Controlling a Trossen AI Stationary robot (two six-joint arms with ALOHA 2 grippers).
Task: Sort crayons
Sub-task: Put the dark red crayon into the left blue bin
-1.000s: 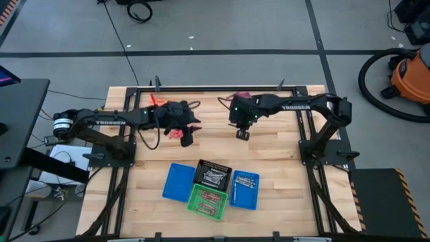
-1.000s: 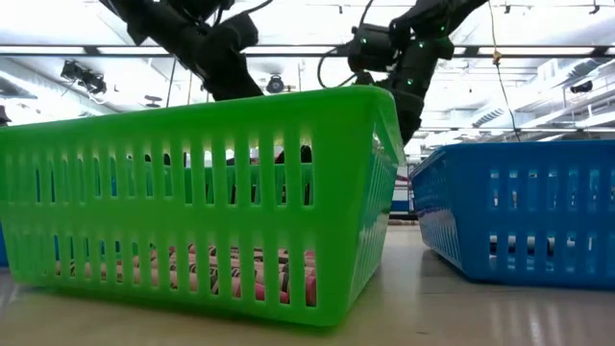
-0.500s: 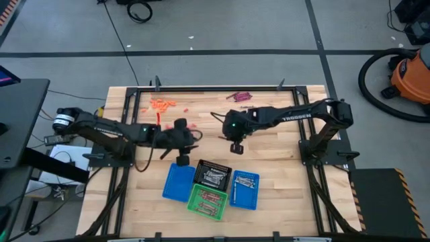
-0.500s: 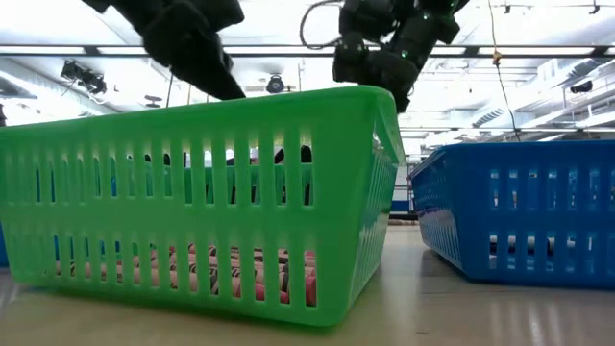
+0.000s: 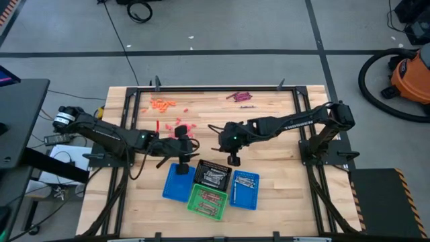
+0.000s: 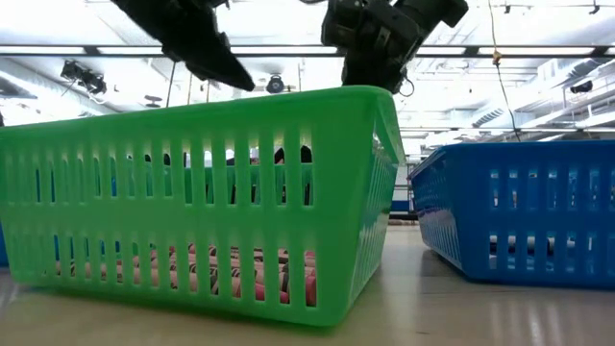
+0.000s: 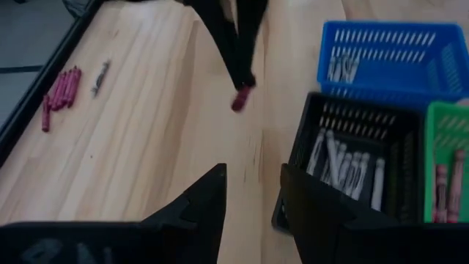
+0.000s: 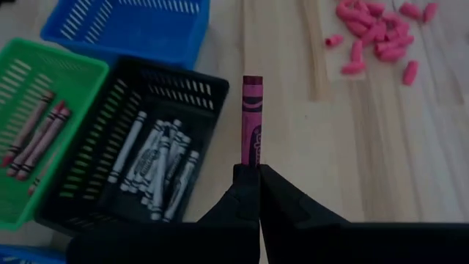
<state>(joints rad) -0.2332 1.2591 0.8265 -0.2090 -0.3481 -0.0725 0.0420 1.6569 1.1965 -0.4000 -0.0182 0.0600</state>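
Observation:
My right gripper [image 5: 233, 160] hangs just past the far side of the black basket [image 5: 213, 175], shut on a maroon crayon [image 8: 252, 121]. My left gripper [image 5: 183, 167] is open and empty over the far edge of the left blue basket [image 5: 176, 185]; its fingers [image 7: 212, 198] stand apart. The black basket holds silvery-grey crayons [image 8: 157, 161]. The green basket [image 5: 207, 200] holds reddish crayons [image 8: 33, 136]. Maroon crayons [image 5: 240, 96], orange crayons [image 5: 161, 104] and a pink pile [image 5: 183, 129] lie on the table farther back. My right gripper pinches the maroon crayon by one end [image 8: 251, 158] between its two shut fingers. The rest of the crayon sticks straight out past the fingertips. In the left wrist view the crayon [image 7: 240, 99] points down below the fingers, clear of the table.
A second blue basket [image 5: 244, 189] stands right of the black one; the four baskets sit close together near the table's near edge. In the low view the green basket [image 6: 192, 192] fills the foreground. Bare wood lies between the baskets and the crayon piles.
My left gripper has gone from the pink pile toward the near edge, to the left blue basket. My right gripper has gone toward the near edge and a little left, from the table's far middle to the black basket's far side.

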